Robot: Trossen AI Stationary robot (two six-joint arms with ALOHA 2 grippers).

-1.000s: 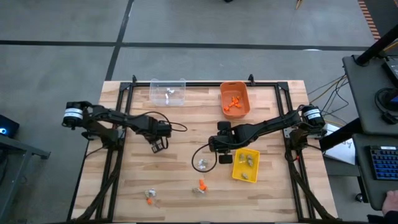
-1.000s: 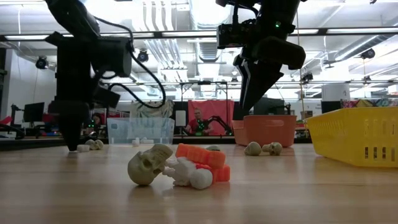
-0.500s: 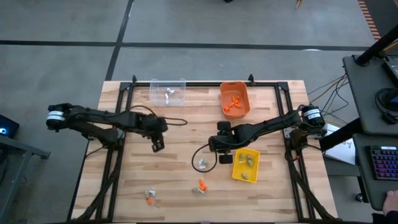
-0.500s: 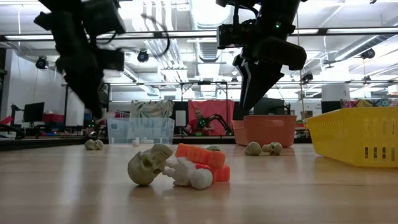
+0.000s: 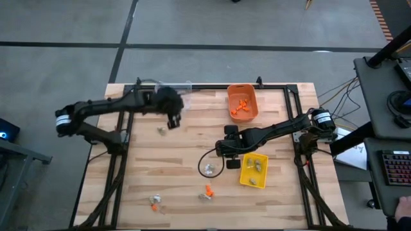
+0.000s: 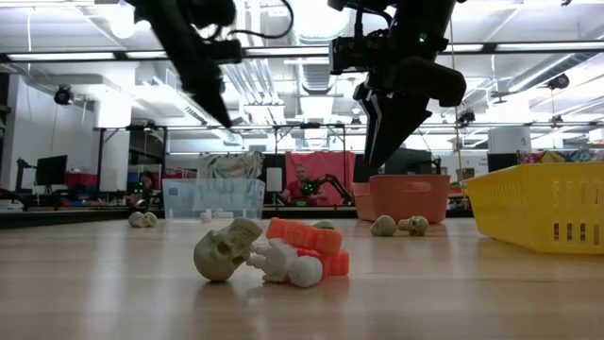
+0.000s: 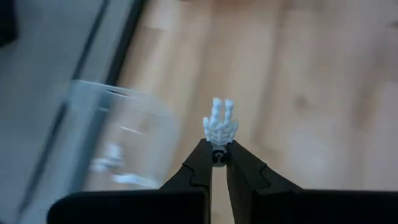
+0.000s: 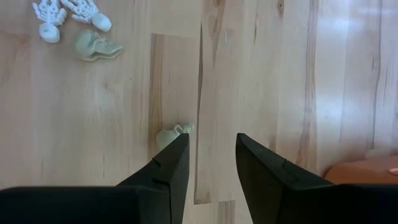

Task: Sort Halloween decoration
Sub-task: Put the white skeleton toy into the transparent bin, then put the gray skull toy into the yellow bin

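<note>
Left wrist view: the left gripper (image 7: 219, 163), fingers clamped on a white skeleton trinket (image 7: 220, 128), has swung from mid-counter to beside the clear bin (image 7: 118, 146), so a drop looks near. The right gripper (image 8: 208, 155) hovers, fingers apart, above a tan skull (image 8: 170, 135).

The desk (image 5: 180, 173) is pale wood in planks, its grain visible under a smooth, faintly glossy finish. The clear bin (image 6: 213, 197) is transparent plastic. Right of it, the orange bin (image 5: 243, 102) is opaque plastic with a soft sheen. The yellow bin (image 6: 542, 208) is slotted, glossy plastic. The trinkets near the desk's front edge (image 6: 269, 253) look like moulded plastic, the tan skull matt. Both hands' fingers (image 8: 163, 171) are matt black.
</note>
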